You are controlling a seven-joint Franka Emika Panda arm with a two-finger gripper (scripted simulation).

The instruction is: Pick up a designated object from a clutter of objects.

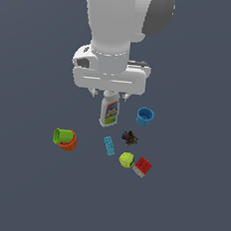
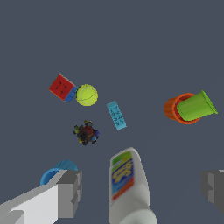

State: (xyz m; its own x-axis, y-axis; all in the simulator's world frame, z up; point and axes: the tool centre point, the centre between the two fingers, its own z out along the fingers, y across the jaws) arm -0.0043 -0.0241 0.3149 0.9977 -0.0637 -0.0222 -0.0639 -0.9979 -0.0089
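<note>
The designated object is a tiny dark lumpy toy (image 1: 130, 137), black with red and greenish bits; it lies on the floor between the blue cup (image 1: 145, 116) and the yellow-green ball (image 1: 126, 160). In the wrist view the toy (image 2: 86, 133) lies apart from everything. My gripper (image 1: 109, 94) hangs open and empty above the white bottle (image 1: 109, 111), well above the clutter. In the wrist view its fingers (image 2: 69, 192) stand wide on either side of the bottle (image 2: 127, 186).
A flat blue brick (image 1: 109, 146) lies beside the toy. A red-and-white cube (image 1: 142, 166) touches the ball. A green cup (image 1: 62, 136) lies nested in an orange cup (image 1: 69, 142) at the exterior view's left. The floor is plain dark grey.
</note>
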